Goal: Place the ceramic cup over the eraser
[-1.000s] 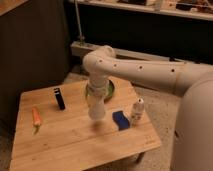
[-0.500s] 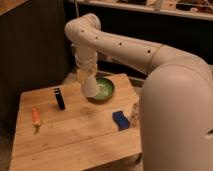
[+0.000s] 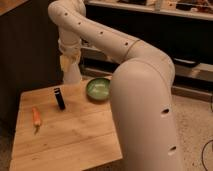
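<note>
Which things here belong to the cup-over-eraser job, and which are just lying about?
Job in hand:
ceramic cup, held in the claw over the table's back edge
black eraser, standing on the table

Lying about:
green bowl
orange carrot

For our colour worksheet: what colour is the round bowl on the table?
Green, in the camera view; the round bowl sits near the hand holding a white ceramic cup.

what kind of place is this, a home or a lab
Probably a lab or workshop, not a home: a dark bench with shelves behind, a speckled hard floor, and a small wooden table as the work surface. The gripper holds the ceramic cup above the table's far edge, beyond the eraser.
</note>
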### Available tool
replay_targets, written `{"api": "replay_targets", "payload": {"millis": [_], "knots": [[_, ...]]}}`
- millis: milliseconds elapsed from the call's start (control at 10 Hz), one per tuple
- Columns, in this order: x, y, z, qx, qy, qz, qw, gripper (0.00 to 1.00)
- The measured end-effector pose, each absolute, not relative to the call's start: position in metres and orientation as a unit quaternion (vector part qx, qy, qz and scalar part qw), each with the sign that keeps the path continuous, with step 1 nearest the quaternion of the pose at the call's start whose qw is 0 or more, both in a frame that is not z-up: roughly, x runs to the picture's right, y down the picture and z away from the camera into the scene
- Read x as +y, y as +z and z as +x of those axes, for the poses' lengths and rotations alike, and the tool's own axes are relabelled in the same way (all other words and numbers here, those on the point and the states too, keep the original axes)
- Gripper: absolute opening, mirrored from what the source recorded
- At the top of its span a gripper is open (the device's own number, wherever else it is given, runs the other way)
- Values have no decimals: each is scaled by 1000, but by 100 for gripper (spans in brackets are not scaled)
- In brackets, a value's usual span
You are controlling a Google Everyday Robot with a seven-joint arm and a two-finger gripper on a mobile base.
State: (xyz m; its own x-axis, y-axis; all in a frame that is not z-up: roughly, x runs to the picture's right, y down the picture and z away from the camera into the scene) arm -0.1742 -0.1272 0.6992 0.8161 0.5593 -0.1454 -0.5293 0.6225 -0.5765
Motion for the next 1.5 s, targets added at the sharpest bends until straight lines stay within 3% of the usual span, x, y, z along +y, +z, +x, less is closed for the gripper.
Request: {"api": "replay_targets", "payload": {"millis": [300, 1500], "knots": [[-117, 706, -189, -84, 297, -329, 892, 0], [-70, 753, -245, -56, 232, -344, 908, 0]]}}
